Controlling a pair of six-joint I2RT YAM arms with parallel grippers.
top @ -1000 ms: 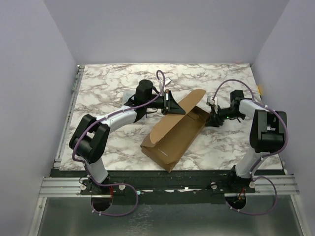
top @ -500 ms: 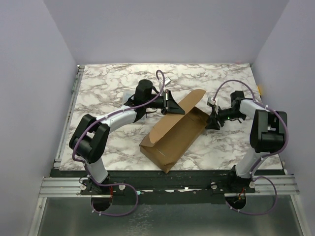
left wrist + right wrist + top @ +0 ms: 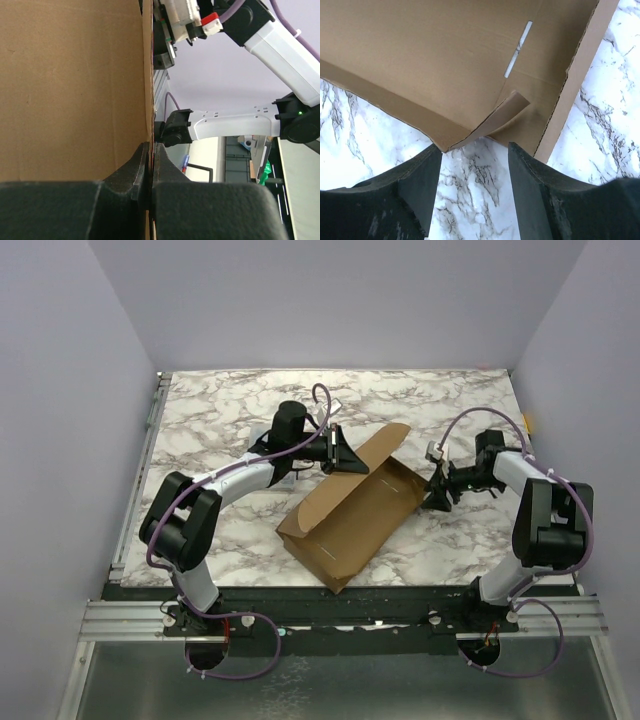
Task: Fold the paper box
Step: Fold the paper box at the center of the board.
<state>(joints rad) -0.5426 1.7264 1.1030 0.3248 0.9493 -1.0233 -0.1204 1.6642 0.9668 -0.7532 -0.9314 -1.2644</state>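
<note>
Where the paper box (image 3: 350, 515) sits: middle of the marbled worktop (image 3: 220, 420), skewed, between both arms.
Why left pincer (image 3: 151, 150) is there: pressed together on the edge of the box's raised far flap; I reckon it anchors the sheet and props that flap up.
Why right pincer (image 3: 475, 155) is there: spread, holding nothing, just off the box's right corner; my guess, lined up for the loose corner tab (image 3: 497, 117).
Box look: plain brown card, half-formed, creased, two slits (image 3: 518, 49); likely thin and floppy.
</note>
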